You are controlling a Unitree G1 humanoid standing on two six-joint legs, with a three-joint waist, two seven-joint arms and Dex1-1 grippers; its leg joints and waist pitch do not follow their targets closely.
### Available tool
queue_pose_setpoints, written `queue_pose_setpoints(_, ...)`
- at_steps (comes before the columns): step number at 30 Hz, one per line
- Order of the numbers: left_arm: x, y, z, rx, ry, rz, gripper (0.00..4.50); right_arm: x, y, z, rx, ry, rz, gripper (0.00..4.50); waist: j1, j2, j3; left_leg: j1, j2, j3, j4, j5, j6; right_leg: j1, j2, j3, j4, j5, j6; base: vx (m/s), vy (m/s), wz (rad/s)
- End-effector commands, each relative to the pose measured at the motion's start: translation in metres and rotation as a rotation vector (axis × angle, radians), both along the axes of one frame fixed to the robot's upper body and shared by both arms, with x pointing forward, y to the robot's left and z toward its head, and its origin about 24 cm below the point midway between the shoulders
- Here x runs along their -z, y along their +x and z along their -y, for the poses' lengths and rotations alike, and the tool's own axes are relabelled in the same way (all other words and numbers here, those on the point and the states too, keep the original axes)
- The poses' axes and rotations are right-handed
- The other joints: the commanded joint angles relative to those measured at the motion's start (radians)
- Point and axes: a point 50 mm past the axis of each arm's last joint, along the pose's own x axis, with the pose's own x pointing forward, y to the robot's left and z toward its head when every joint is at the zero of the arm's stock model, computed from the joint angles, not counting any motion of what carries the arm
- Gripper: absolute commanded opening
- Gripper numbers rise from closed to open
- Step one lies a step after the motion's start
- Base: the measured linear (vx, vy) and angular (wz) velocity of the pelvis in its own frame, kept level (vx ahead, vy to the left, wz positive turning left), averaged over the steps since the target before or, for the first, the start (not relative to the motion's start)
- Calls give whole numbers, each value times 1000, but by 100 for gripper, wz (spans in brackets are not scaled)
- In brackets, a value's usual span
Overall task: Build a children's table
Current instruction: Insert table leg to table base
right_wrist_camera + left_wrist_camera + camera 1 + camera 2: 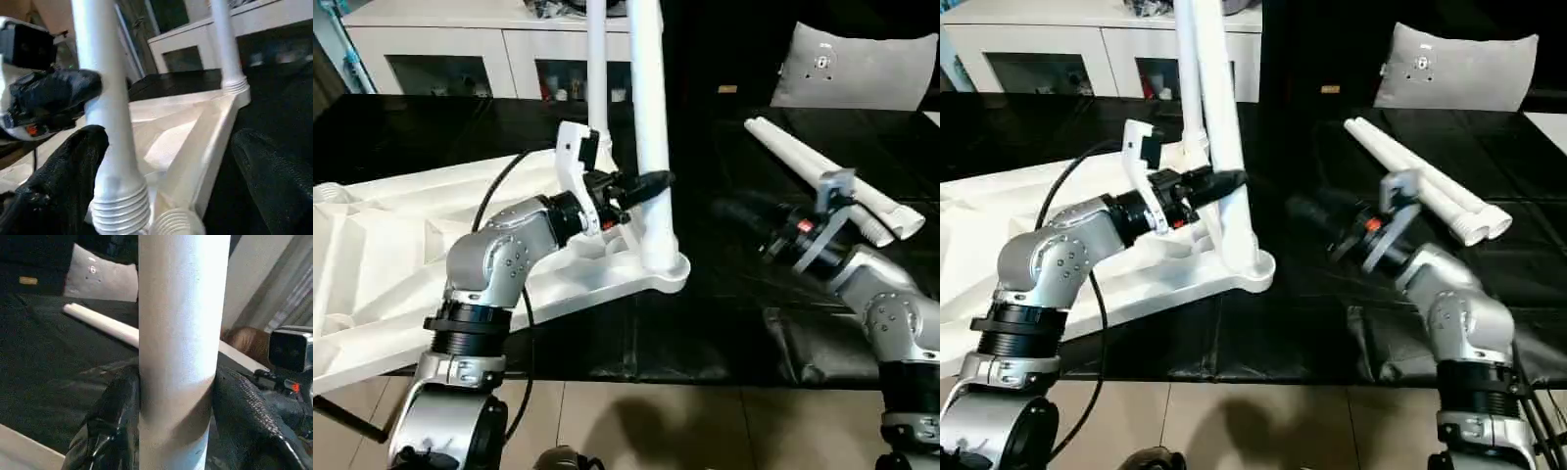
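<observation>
**One leg in, one in hand, two waiting**

Our left gripper [651, 182] clamps the upright leg [649, 117] not yet socketed at the tabletop's [401, 245] near right corner. Our right gripper [1307, 211], fingers spread and empty, sits nearer the two spare legs [1420, 181], lying diagonally just behind it.

"Can you see the tops of the two upright legs [651, 127]?"

"No, the picture's edge cuts them off. The table top [382, 264] runs off the side too, and the left arm [504, 259] hides part of it."
</observation>
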Motion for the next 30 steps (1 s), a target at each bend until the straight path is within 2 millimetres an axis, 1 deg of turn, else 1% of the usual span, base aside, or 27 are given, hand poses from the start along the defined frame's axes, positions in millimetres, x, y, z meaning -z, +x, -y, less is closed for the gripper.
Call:
queue_pose_setpoints(1,-12,-3,1,41,-21,42,190,-4,-2,-1,-28,-17,7,444,3,-12,-82,18,35,-12,-56,-147,38,53,-68,39,-74,-200,-182,0,0,0)
queue_pose_setpoints(3,-13,-9,3,105,-7,56,190,-5,-6,-7,-103,-50,14,444,4,-12,-82,18,35,-12,-56,-148,37,54,-68,39,-74,-201,-186,0,0,0)
queue_pose_setpoints(4,-13,-9,3,108,-3,58,190,-5,-6,-7,-107,-54,16,444,5,-12,-83,18,36,-12,-56,-148,39,54,-69,39,-74,-198,-187,0,0,0)
queue_pose_setpoints(8,-13,-13,6,137,43,117,189,-5,-8,-13,-148,-107,37,450,4,-12,-80,17,37,-12,-58,-156,38,52,-69,40,-76,-214,-176,0,0,0)
queue_pose_setpoints(9,-14,-15,9,154,63,148,189,-3,-8,-16,-177,-146,41,450,4,-12,-80,17,38,-13,-59,-159,32,52,-68,40,-78,-224,-171,0,0,0)
queue_pose_setpoints(11,-15,-19,13,196,101,193,189,-1,-9,-20,-212,-176,38,450,4,-12,-80,19,38,-13,-59,-169,28,51,-69,41,-80,-239,-164,0,0,0)
queue_pose_setpoints(12,-15,-21,16,214,122,210,189,-1,-9,-23,-221,-176,36,450,3,-11,-79,17,38,-14,-60,-173,25,52,-70,42,-78,-243,-160,0,0,0)
queue_pose_setpoints(15,-15,-25,20,241,148,235,189,0,-8,-27,-236,-175,25,450,2,-11,-80,18,40,-14,-60,-170,24,50,-69,42,-76,-227,-168,0,0,0)
queue_pose_setpoints(18,-15,-29,24,273,168,261,189,3,-8,-32,-262,-195,16,450,1,-12,-79,17,38,-13,-59,-167,25,51,-68,42,-76,-226,-170,0,0,0)
queue_pose_setpoints(29,-13,-34,35,321,197,281,189,5,-6,-47,-321,-217,31,450,0,-13,-80,17,38,-12,-58,-165,24,51,-68,42,-73,-215,-176,0,0,0)
queue_pose_setpoints(30,-13,-34,35,323,198,282,189,5,-6,-47,-327,-217,32,431,0,-14,-80,17,37,-12,-58,-164,25,51,-69,42,-74,-218,-175,0,0,0)
